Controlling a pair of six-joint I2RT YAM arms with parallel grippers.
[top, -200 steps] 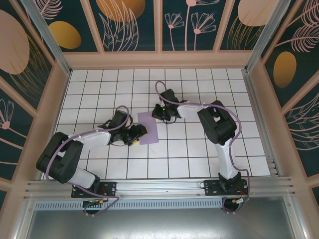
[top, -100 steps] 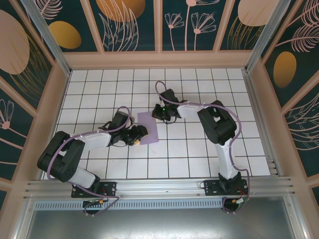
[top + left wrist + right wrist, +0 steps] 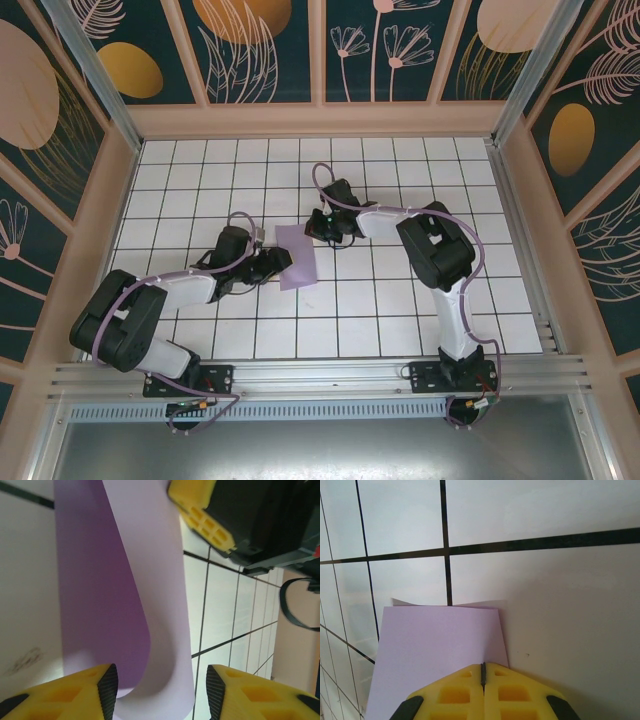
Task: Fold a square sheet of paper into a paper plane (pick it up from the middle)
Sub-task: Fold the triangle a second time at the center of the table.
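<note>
On the surface [image 3: 400,300], the square sheet of paper [image 3: 297,258] is laid lengthwise near-to-far; its curled left edge is straddled by the left pincer [image 3: 162,680], set apart; its far right corner is touched by the right pincer [image 3: 483,672], closed together.

Am seeing one lilac sheet of paper [image 3: 298,270], single piece. Two arms showing up on top cam: left arm [image 3: 165,292], right arm [image 3: 437,250]. Two grippers hanging off them, left gripper [image 3: 281,262] and right gripper [image 3: 318,228]. Each one sporting two yellow fingers [image 3: 65,695] on wrist cams, so am tallying four fingers total. One white tiled table [image 3: 400,180] sitting under whole lot.
</note>
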